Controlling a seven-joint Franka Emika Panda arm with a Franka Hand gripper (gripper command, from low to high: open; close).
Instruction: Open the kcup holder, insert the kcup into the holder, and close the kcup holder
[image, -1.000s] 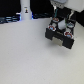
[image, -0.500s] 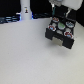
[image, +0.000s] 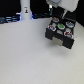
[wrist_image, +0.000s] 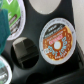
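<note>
The kcup holder (image: 61, 35), a black box, sits at the exterior view's right with its tray of round slots showing pods with coloured tops. My arm hangs right over it, and the gripper (image: 58, 19) is low above the tray's far side; its fingers are too blurred to read. The wrist view is a close-up of the tray (wrist_image: 75, 67). A green-topped kcup (wrist_image: 14, 17) rests in a slot at the picture's edge, partly behind a dark teal shape. Beside it are an empty slot (wrist_image: 25, 51) and a pod with an orange and brown top (wrist_image: 56, 39).
A white bottle-like object (image: 24, 10) stands at the back on the exterior view's left, with dark clutter along the back edge. The white table (image: 25, 55) spreads out in front of the holder.
The arm stays over the holder. The holder's open top looks slightly nearer the arm than a second ago. No grasp or release is visible at this size.
</note>
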